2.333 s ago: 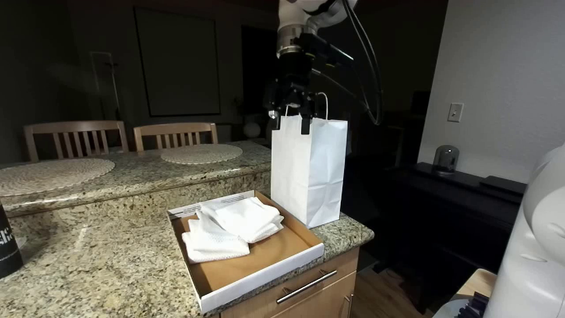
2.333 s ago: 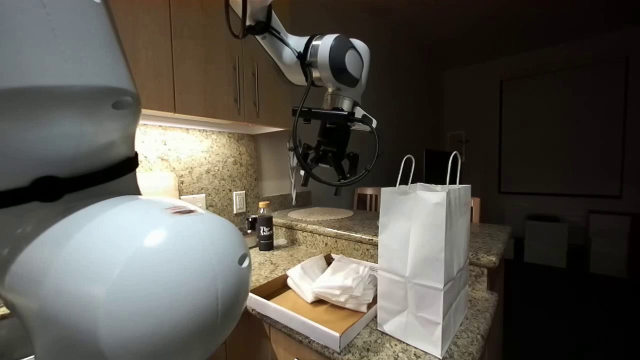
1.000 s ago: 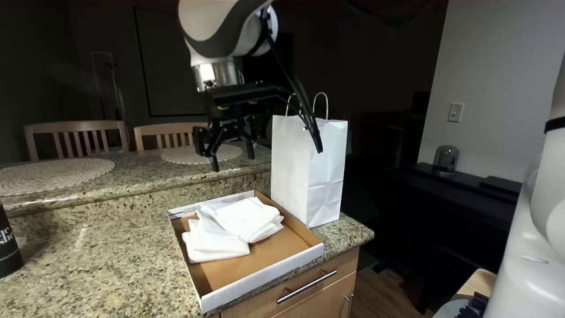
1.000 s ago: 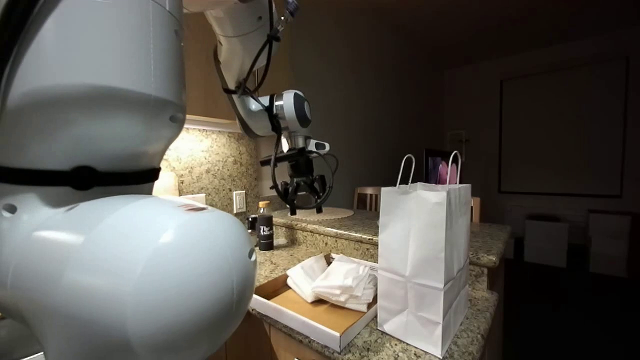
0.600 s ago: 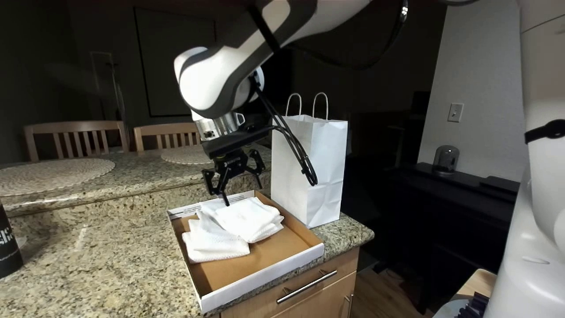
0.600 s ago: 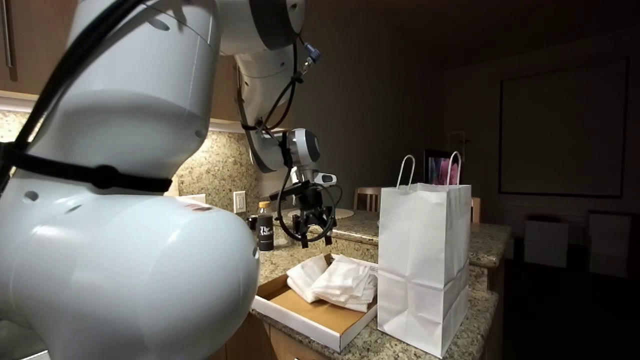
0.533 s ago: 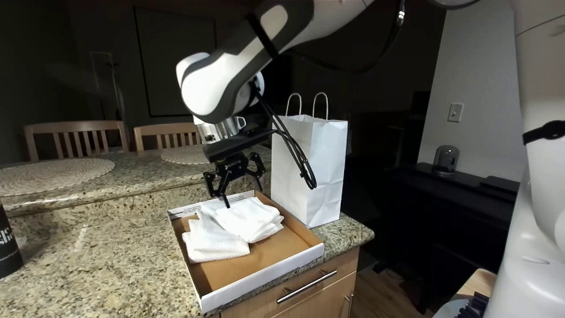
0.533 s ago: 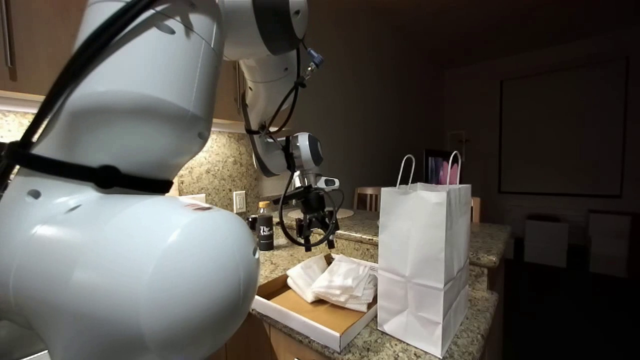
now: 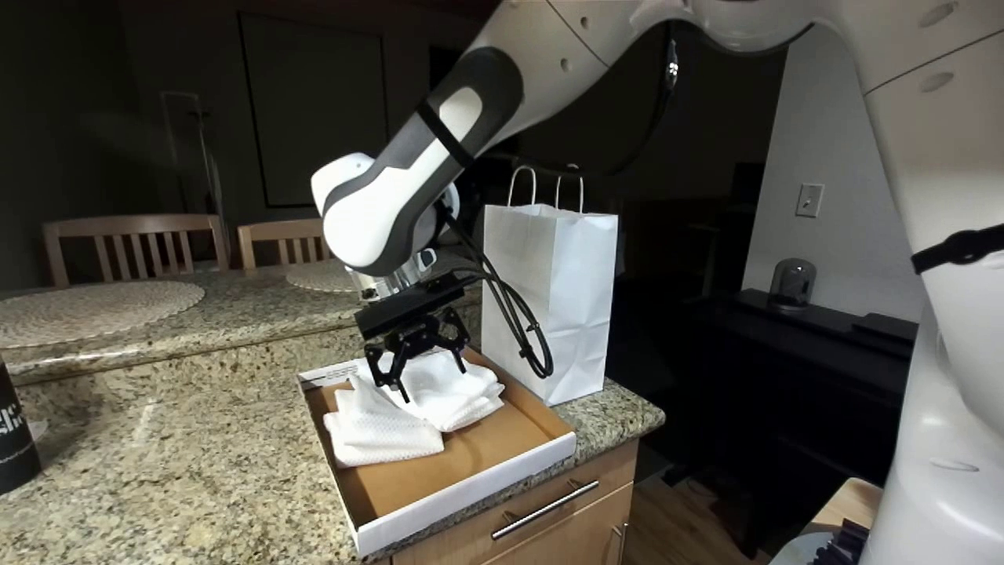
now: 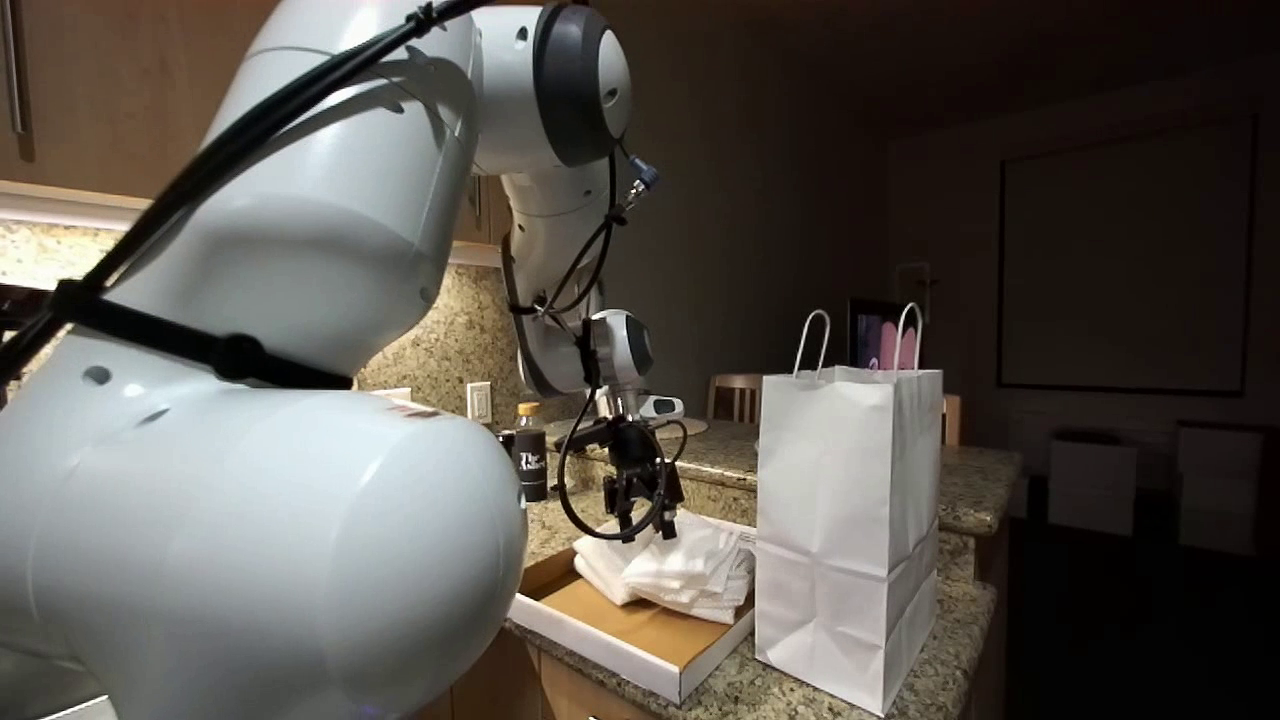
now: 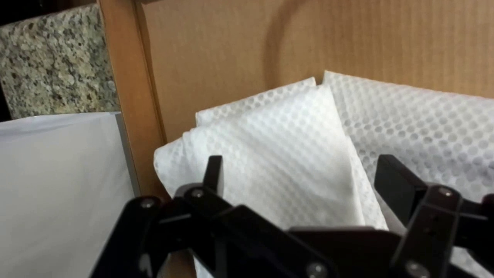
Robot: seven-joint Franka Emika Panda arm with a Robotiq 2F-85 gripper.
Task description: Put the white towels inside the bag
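Beneath everything, a speckled granite counter (image 9: 180, 471). Near one end, upright, a tall white paper bag (image 10: 830, 520) with both loop handles (image 10: 818, 313) pointing up. By judgement light and easily dented or tipped; better entered from straight above, between the loops, than brushed from the side. Close beside the bag, a shallow cardboard tray (image 9: 471, 492), brown inside and white along the outer wall. In the tray, not in the bag: the white towels (image 11: 278, 154), folded into two partly overlapping heaps, dimpled on the surface. Probably near weightless, soft and limp, hard to damage and not very slippery; apt, though, to unfold, sag or shed a layer on the way up. Over the heaps, angled down, a widely spread claw (image 11: 303, 175) with nothing pinched; impossible to tell about contact with the cloth. In the wrist view, one of the fingers (image 11: 397, 185) past the edge of the heap nearest the bag, over its neighbour; the opposite one over that nearest heap itself. Best hold, most likely: low across the middle of the nearest heap, through several folds at once, shifting slightly bagward first to avoid catching both. Least trustworthy place: a lone corner (image 11: 322, 96), too thin and floppy to bring the rest along.
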